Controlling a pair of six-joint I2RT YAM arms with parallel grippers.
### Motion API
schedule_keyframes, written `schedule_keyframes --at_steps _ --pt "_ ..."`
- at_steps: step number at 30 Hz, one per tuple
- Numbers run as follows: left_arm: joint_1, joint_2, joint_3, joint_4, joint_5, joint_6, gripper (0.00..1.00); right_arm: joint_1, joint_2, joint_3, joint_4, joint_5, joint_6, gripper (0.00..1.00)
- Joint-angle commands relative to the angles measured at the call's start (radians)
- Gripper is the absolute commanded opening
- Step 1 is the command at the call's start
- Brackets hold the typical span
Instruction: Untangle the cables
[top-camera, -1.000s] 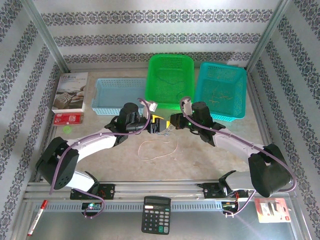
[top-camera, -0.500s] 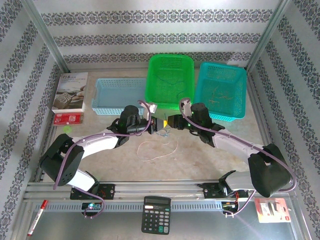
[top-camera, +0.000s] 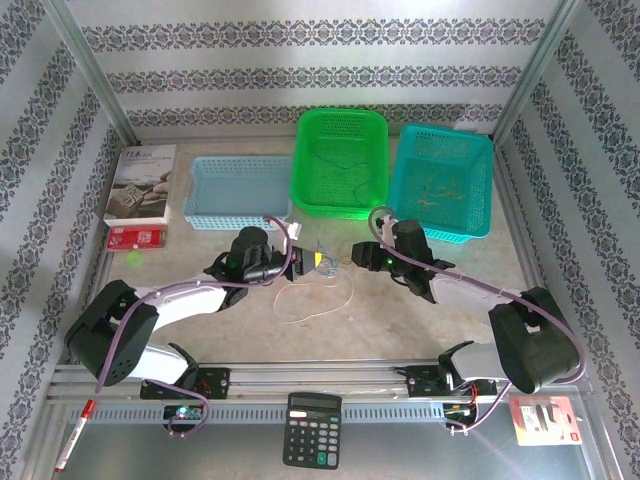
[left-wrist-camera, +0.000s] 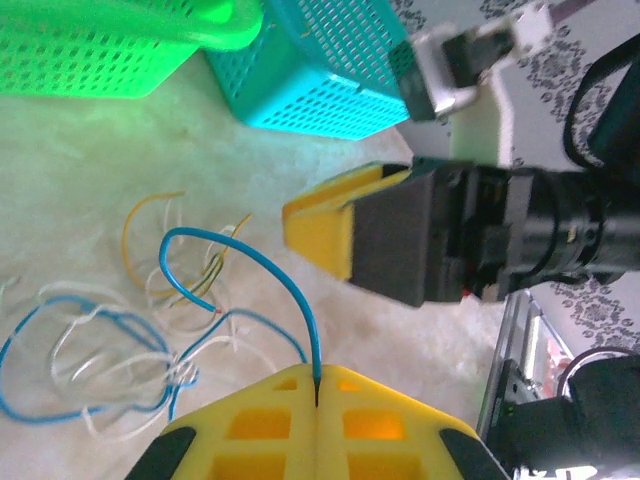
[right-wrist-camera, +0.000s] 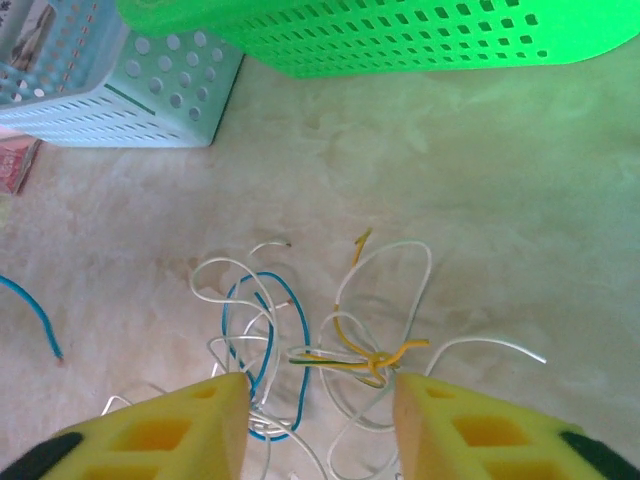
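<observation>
Left wrist view: left gripper (left-wrist-camera: 316, 390) clamped on a blue wire (left-wrist-camera: 306, 335). Right wrist view: right gripper (right-wrist-camera: 320, 400) spread apart above tangled cables (right-wrist-camera: 372, 358).

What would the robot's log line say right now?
left gripper: shut on blue wire | right gripper: open, near cables | cables: tangled

Back of the tabletop (top-camera: 400, 320): left basket (top-camera: 235, 190), middle basket (top-camera: 320, 130), right basket (top-camera: 440, 135) in a row, book (top-camera: 140, 185) further left. Cables (top-camera: 322, 262) out front, between left end effector (top-camera: 308, 260) and right end effector (top-camera: 360, 257).
</observation>
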Motion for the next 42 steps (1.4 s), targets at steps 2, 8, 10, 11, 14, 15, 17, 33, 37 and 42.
schedule_keyframes --at_steps 2,8,10,11,14,15,17,33,37,42 --pt "0.003 -0.02 -0.081 0.06 -0.038 -0.026 0.0 0.01 0.035 0.034 0.018 0.02 -0.007 0.5" --pt "0.002 -0.05 -0.134 -0.027 -0.132 0.011 0.0 0.048 0.071 0.089 -0.066 0.121 -0.036 0.51" --pt "0.003 -0.056 -0.137 -0.051 -0.156 0.026 0.0 0.054 0.084 0.103 -0.077 0.144 -0.039 0.51" --pt "0.003 -0.057 -0.136 -0.061 -0.164 0.033 0.0 0.055 0.093 0.109 -0.077 0.152 -0.037 0.51" --pt "0.003 -0.057 -0.132 -0.075 -0.168 0.045 0.0 0.055 0.121 0.131 -0.083 0.175 -0.029 0.51" --pt "0.003 -0.055 -0.132 -0.079 -0.167 0.049 0.0 0.053 0.135 0.14 -0.082 0.181 -0.025 0.51" --pt "0.003 -0.05 -0.13 -0.08 -0.162 0.052 0.0 0.053 0.16 0.155 -0.086 0.19 -0.018 0.51" --pt "0.003 -0.067 -0.137 -0.088 -0.164 0.068 0.0 0.037 0.262 0.203 -0.035 0.167 0.02 0.01" --pt "0.005 -0.102 -0.134 -0.111 -0.175 0.076 0.08 0.037 0.188 0.191 -0.061 0.156 0.005 0.0" --pt "0.01 -0.218 -0.117 -0.205 -0.208 0.1 0.49 0.043 0.018 0.174 -0.131 0.15 -0.033 0.0"
